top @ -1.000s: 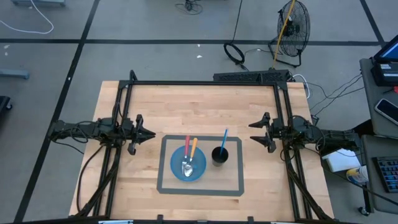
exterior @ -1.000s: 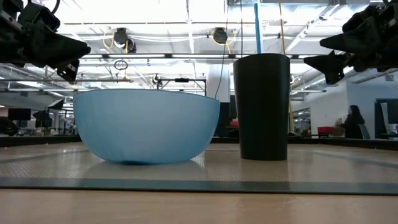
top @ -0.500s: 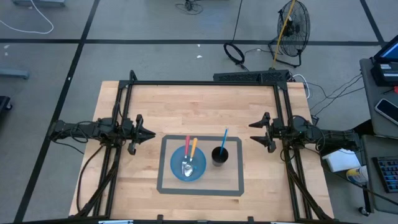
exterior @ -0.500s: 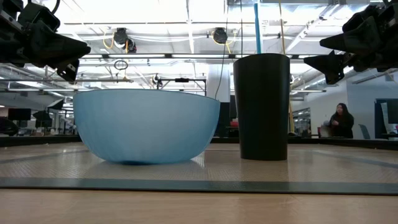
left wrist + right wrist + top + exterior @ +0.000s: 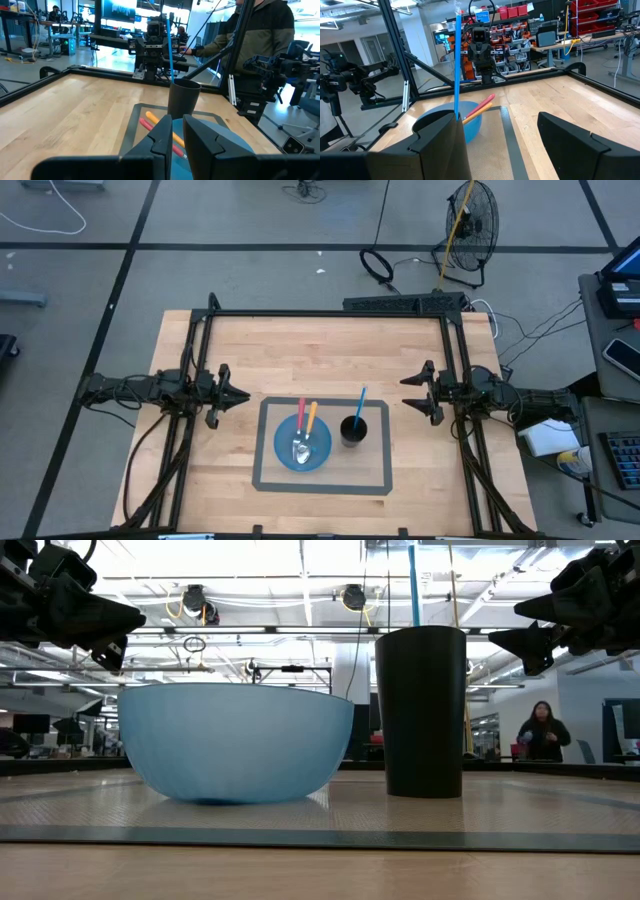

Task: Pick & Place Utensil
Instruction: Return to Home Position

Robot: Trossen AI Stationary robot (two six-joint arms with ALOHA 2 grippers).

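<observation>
A light blue bowl (image 5: pixel 281 446) (image 5: pixel 235 740) stands on a grey-bordered mat. A fork and a spoon lie in it, one pink-handled (image 5: pixel 301 414) and one orange-handled (image 5: pixel 311 417). Their handles lean on the far rim and their metal heads sit inside. To its right, a black cup (image 5: pixel 353 430) (image 5: pixel 420 710) (image 5: pixel 183 100) holds a blue-handled utensil (image 5: pixel 360 401) (image 5: pixel 170 55) that leans on the rim. My left gripper (image 5: pixel 244 395) (image 5: pixel 177 131) hovers left of the mat, shut. My right gripper (image 5: pixel 404 393) (image 5: pixel 495 120) hovers right of it, open.
The grey mat border (image 5: pixel 322 485) frames the bowl and the cup. Black frame rails (image 5: pixel 330 314) run along the table's far, left and right sides. A person in a dark jacket (image 5: pixel 260 30) stands beyond the right arm. Bare wood lies between each gripper and the mat.
Both arms, the bowl, the cup and the utensils have kept still. Only a person far off in the room behind the table has shifted a little in the low view.
</observation>
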